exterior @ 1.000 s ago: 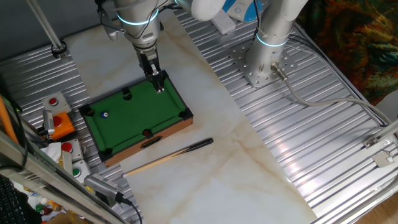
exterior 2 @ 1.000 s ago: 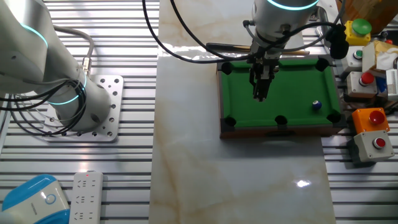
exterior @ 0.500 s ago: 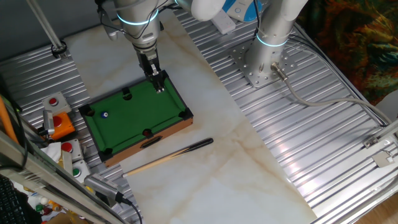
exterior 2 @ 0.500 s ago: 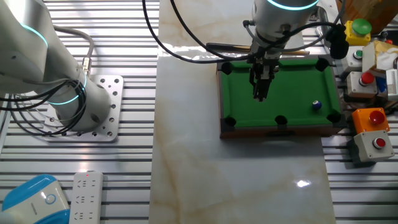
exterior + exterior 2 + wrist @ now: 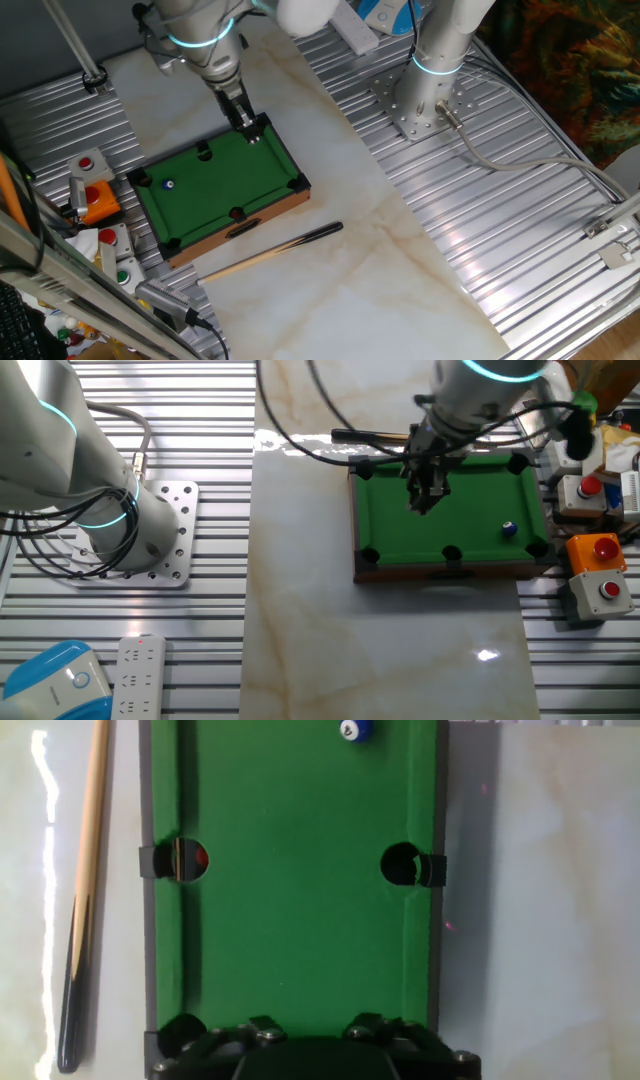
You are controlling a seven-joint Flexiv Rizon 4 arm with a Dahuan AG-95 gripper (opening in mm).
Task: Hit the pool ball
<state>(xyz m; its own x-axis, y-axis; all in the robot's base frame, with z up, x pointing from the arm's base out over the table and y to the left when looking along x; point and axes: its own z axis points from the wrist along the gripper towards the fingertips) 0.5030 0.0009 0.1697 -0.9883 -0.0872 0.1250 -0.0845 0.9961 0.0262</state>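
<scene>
The pool ball [image 5: 168, 184] is a tiny dark blue ball with a white spot, lying on the green felt of the miniature pool table [image 5: 215, 185] near one end. It also shows in the other fixed view [image 5: 509, 529] and at the top edge of the hand view [image 5: 356, 729]. My gripper [image 5: 252, 134] hangs over the opposite end of the table, near a corner pocket, most of the table's length from the ball. In the other fixed view the gripper [image 5: 425, 502] has its fingers partly open and holds nothing. In the hand view its two dark fingers show at the bottom edge.
A wooden cue stick [image 5: 270, 254] lies on the marble beside the table's long side and also shows in the hand view [image 5: 85, 890]. Button boxes [image 5: 598, 570] stand past the ball end of the table. The arm's base [image 5: 425, 100] is bolted at the back.
The arm's wrist has swung toward the ball end of the table and the hand now tilts. The gripper tips stay over the same end of the table. The ball has not moved.
</scene>
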